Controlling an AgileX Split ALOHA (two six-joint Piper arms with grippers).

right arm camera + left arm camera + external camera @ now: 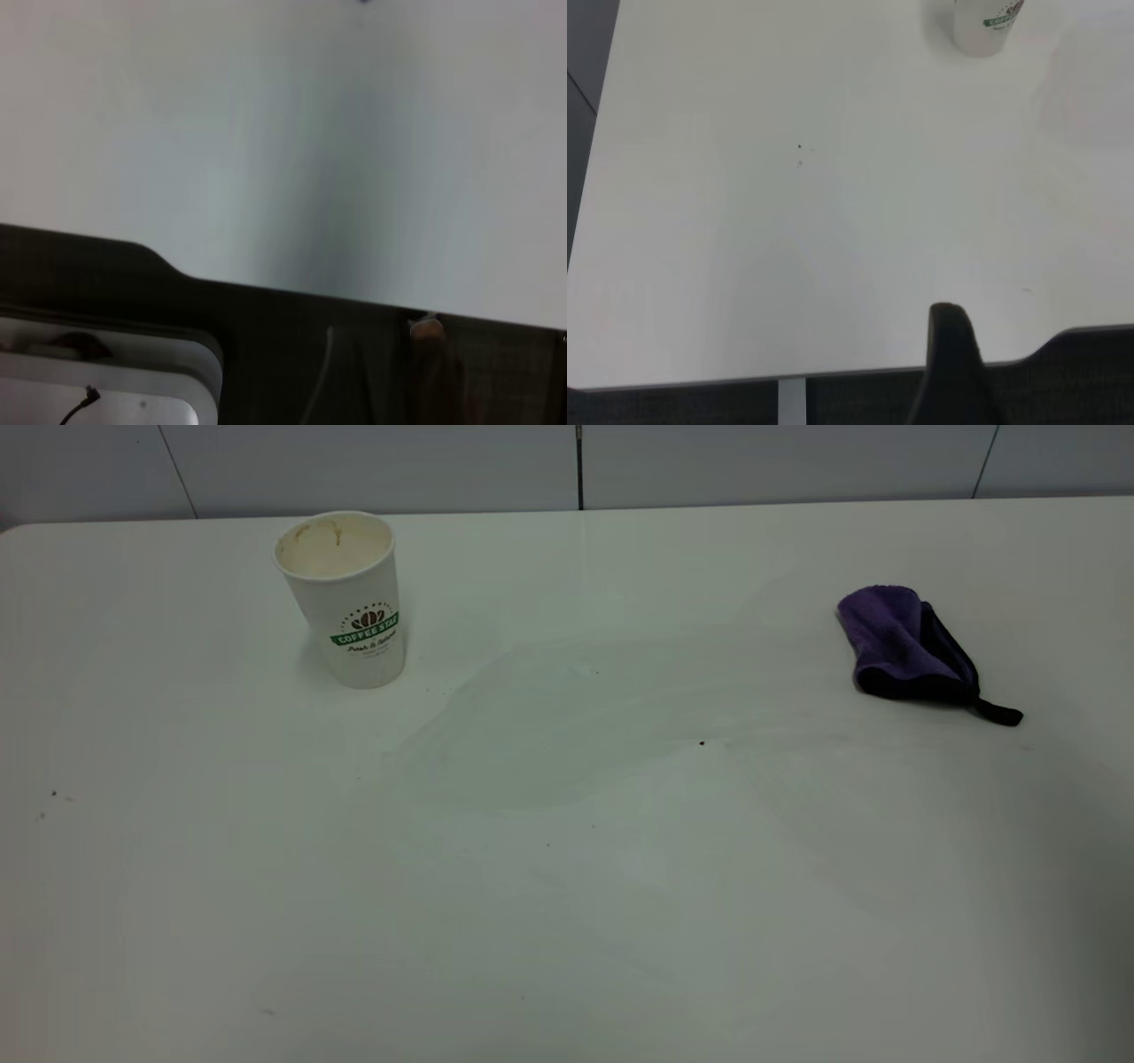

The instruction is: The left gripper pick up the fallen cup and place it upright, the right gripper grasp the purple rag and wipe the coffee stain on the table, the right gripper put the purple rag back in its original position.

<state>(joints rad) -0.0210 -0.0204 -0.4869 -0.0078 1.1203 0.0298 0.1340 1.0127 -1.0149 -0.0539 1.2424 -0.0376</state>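
Note:
The white cup (344,598) with the green banner stands upright at the table's (567,921) far left, its cream-stained mouth facing up; its lower part also shows in the left wrist view as the cup (982,28). Folded at the right, the purple rag (905,646) lies flat with its black strap trailing. No coffee stain shows, only a faint smear (549,726) mid-table. Neither arm appears in the exterior view. The left gripper (950,363) hangs at the table's near edge, far from the cup. The right gripper (427,341) sits dark beyond the table's edge.
A tiny dark speck (702,742) lies right of the smear, and others (53,794) dot the left side. Grey wall panels (576,465) back the table. A white device with a cable (106,381) sits below the table edge in the right wrist view.

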